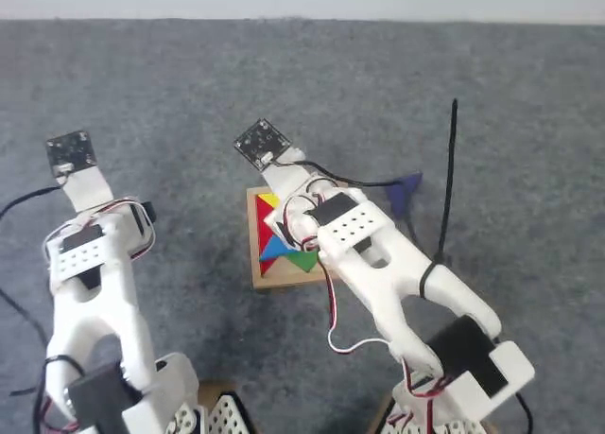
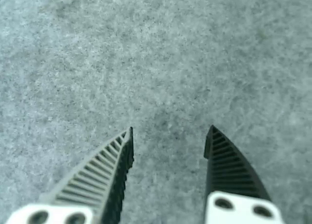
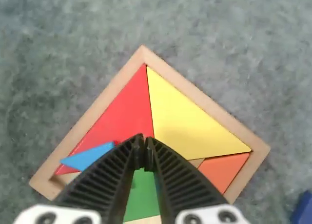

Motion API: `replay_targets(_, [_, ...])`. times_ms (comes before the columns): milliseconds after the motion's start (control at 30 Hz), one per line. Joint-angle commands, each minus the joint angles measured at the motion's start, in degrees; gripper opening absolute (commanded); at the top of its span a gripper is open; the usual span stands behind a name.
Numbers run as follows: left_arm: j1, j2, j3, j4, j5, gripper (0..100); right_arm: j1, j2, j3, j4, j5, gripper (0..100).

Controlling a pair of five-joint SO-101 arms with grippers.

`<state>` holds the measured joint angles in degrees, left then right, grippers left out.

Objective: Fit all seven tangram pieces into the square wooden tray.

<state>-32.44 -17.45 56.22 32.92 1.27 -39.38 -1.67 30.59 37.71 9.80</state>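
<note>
My right arm covers much of the wooden tray (image 1: 255, 264) from above. In the right wrist view my own right pincer (image 3: 145, 148) hides the tray's middle, so I cannot count the seated pieces. The green piece (image 3: 141, 197) is half covered by it, and I cannot tell whether the blue piece (image 3: 87, 155) lies flat.

That pincer is closed, tips together with nothing between them, and hangs over the tray where the red triangle (image 3: 124, 112) meets the green piece. The yellow triangle (image 3: 187, 119) fills the far corner beside the red one, and the orange piece (image 3: 222, 168) lies along the rim.

My left pincer (image 2: 168, 136) is spread wide over the bare grey surface (image 2: 156, 53), well apart from the tray. A purple piece (image 1: 406, 190) lies on the surface beside the tray, near a black cable (image 1: 450, 169).
</note>
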Motion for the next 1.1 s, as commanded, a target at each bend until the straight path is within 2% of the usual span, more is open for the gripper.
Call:
replay_targets(0, [0.44,-1.41,-0.31,-1.58,-0.62,23,-3.3,-2.77,0.79,-0.84,-0.44,0.8])
replay_targets(667, [0.44,-1.41,-0.13,-1.58,-0.62,23,-4.35,-2.51,0.97,-4.0,-0.53,0.8])
replay_targets(1067, [0.44,-1.41,-0.13,-1.49,-0.62,23,-4.35,4.26,-2.37,-3.56,-0.09,0.8])
